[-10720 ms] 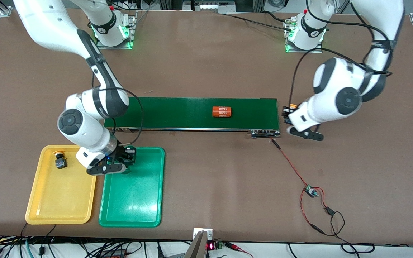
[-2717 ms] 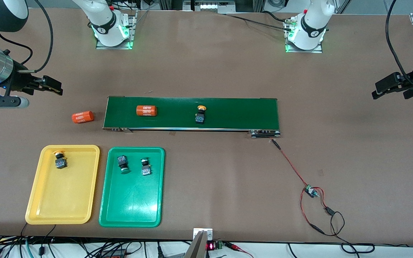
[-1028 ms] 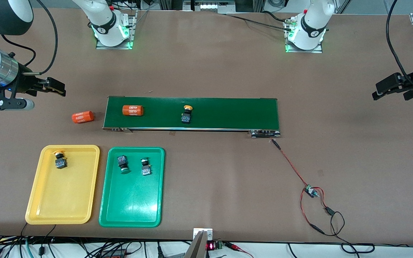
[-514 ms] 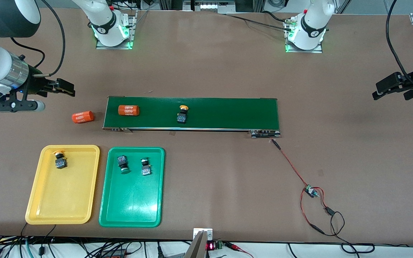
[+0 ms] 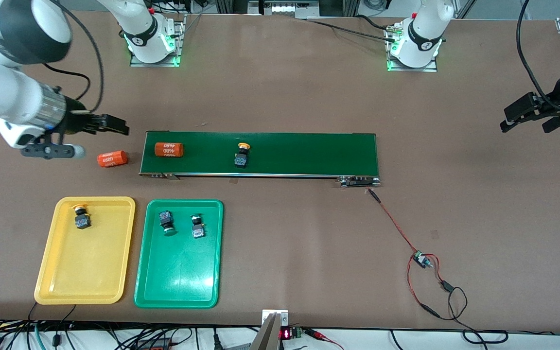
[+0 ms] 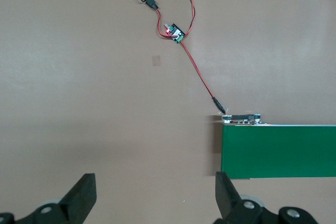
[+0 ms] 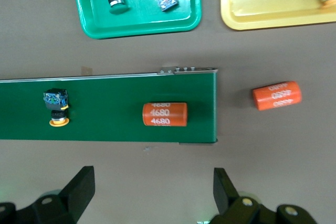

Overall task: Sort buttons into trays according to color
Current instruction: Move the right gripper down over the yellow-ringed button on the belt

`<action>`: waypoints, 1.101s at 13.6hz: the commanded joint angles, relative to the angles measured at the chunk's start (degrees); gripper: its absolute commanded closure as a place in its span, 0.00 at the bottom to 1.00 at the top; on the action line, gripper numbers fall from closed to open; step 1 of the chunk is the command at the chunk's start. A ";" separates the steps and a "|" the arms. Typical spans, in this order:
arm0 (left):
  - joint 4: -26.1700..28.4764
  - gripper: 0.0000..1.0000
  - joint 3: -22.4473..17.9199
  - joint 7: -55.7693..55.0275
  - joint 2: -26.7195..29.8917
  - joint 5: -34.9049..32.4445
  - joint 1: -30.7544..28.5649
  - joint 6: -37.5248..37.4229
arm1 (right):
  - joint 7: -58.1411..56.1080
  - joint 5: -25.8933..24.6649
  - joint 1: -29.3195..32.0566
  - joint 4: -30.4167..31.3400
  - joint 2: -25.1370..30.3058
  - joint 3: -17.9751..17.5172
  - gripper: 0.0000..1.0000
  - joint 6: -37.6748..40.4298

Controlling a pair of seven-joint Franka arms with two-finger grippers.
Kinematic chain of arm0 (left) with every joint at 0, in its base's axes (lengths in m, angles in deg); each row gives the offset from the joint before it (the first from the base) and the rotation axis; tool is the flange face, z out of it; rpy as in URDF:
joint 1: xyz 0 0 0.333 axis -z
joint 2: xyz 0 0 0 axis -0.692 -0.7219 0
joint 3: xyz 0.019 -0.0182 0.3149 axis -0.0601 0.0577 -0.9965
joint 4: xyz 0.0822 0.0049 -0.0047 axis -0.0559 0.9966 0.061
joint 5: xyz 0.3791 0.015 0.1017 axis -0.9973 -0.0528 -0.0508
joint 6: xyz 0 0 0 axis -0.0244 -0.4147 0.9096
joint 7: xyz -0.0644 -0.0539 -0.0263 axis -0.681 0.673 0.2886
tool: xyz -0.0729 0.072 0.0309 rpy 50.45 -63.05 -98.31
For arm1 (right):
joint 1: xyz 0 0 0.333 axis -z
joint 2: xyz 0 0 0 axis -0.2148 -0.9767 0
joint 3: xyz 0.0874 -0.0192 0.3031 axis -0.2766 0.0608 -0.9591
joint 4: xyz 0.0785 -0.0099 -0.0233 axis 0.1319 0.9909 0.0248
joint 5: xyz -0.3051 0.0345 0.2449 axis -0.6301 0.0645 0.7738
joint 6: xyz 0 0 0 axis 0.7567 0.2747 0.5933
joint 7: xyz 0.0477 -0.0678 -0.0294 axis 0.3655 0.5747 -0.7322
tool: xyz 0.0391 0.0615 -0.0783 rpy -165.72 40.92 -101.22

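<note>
Front view: belt [image 5: 309, 153] is my landmark. One yellow button [image 5: 241, 154] sits on it, about mid-length, with an orange cylinder [image 5: 169, 149] on the belt closer to the right arm's end. A second cylinder [image 5: 112, 159] lies on the tabletop [image 5: 280, 233] just off that same end.

Trays sit nearer the camera than the belt: yellow tray [image 5: 85, 250] has one yellow button [image 5: 81, 217], green tray [image 5: 179, 253] has both green buttons [image 5: 166, 221] [image 5: 197, 226]. So one button left to sort.

Right gripper [image 5: 110, 125] hangs over the tabletop just off the belt's end, jaws wide, holding nothing. Left gripper [image 5: 528, 114] waits well off the belt's other end, also wide and empty.

Risks, as I read it:
- The cylinder sits between the right gripper and the button; a low reach could knock it.
- If the belt is running, a late grab closes on nothing.
- The button lies on its side; a grab across the round cap could slip.
</note>
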 commanded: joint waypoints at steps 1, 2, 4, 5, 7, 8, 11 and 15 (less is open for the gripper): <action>1.37 0.00 0.61 0.81 0.92 -1.00 -0.98 0.87 | 0.06 0.78 -0.90 9.56 4.65 0.11 0.00 -6.18; 1.37 0.00 0.52 0.73 0.92 -1.00 -1.07 0.87 | 0.06 0.78 -0.90 13.43 6.84 0.02 0.00 -8.81; 1.20 0.00 0.26 0.81 1.01 -0.91 -1.07 0.87 | -0.29 0.69 -0.81 20.64 10.71 -1.81 0.00 -14.87; 0.59 0.00 0.34 0.73 1.01 -0.91 -1.07 0.87 | -0.29 0.69 -0.81 24.33 12.65 -2.61 0.00 -19.16; 0.05 0.00 0.34 0.64 0.92 -0.91 -1.07 0.78 | 0.75 0.77 -0.63 28.31 14.59 -5.33 0.00 -25.16; 0.14 0.00 0.17 0.64 0.92 -0.91 -1.16 0.69 | 2.41 0.78 -0.54 29.10 14.69 -6.73 0.00 -26.92; 0.05 0.00 -0.01 0.81 0.92 -1.00 -1.16 -1.68 | 10.06 0.51 -0.54 29.99 14.34 -10.51 0.00 -29.66; 0.14 0.00 -0.09 0.72 0.92 -1.00 -1.68 -2.12 | 16.57 0.16 -1.77 29.99 10.22 -11.93 0.00 -32.55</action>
